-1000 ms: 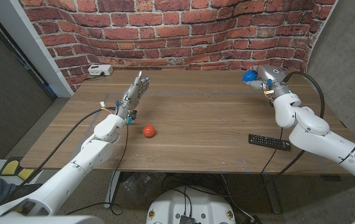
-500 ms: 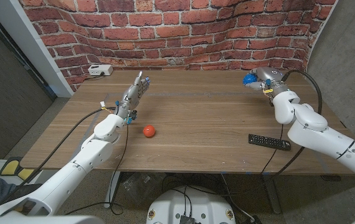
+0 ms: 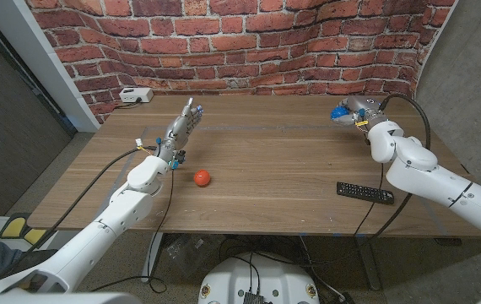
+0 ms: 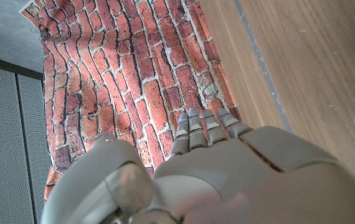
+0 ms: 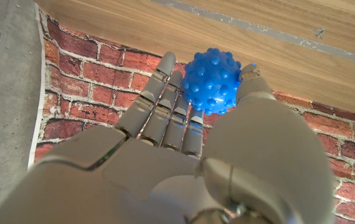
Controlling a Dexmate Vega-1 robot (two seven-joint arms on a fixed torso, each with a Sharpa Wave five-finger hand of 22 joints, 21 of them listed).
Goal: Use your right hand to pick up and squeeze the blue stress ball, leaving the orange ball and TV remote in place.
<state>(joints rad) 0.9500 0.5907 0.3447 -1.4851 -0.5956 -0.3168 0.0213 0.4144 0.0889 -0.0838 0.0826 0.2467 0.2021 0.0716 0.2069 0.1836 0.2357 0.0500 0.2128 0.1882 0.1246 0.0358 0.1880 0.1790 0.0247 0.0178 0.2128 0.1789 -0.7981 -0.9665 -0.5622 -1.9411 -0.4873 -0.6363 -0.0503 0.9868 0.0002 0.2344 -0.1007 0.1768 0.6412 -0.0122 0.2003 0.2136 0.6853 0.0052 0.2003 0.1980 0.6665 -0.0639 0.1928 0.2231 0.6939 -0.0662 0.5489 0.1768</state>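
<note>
The right hand (image 3: 354, 111) grasps the blue stress ball (image 5: 212, 81) between fingers (image 5: 165, 109) and thumb, above the desk's (image 3: 274, 160) far right corner. The ball likely handles soft, light and nubby; grip across its middle. The left hand (image 3: 181, 127) is released.

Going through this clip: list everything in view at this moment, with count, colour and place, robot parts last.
blue stress ball: one, blue, knobbly, held in the right hand at the table's far right.
orange ball: one, orange, on the table near the left arm.
TV remote: one, black, on the table's near right, beside the right arm.
white box: one, white, far left corner of the table, cable attached.
table: one, wooden.
brick wall: red, behind the table.
left hand: one, grey, fingers straight, holding nothing.
right hand: one, grey, gripping the blue stress ball.
</note>
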